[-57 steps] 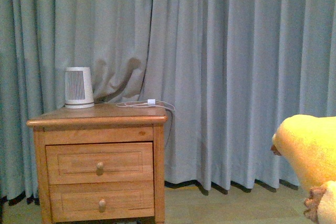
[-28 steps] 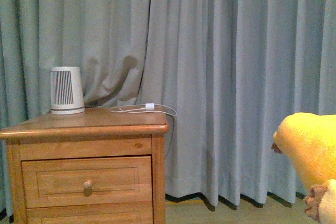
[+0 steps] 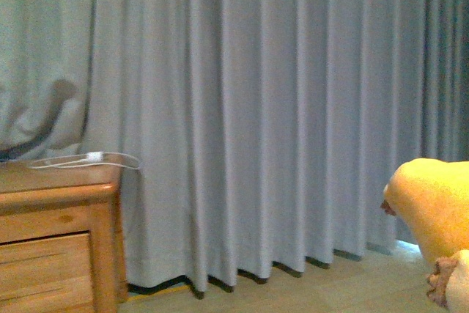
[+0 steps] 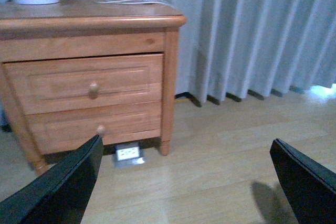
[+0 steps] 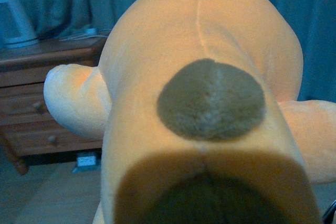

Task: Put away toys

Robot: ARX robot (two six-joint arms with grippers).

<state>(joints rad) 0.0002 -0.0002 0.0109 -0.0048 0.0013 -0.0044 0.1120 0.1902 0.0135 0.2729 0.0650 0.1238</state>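
Left hand (image 4: pixel 185 141) is spread wide and empty, facing the nightstand (image 4: pixel 89 82). The plush (image 3: pixel 432 210) is well right of the nightstand and fills the right wrist view. I cannot tell the right hand's grip.

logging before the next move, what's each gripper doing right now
Left gripper: open, fingers wide apart, nothing between them.
Right gripper: cannot tell; large orange-yellow plush animal hides its fingers.
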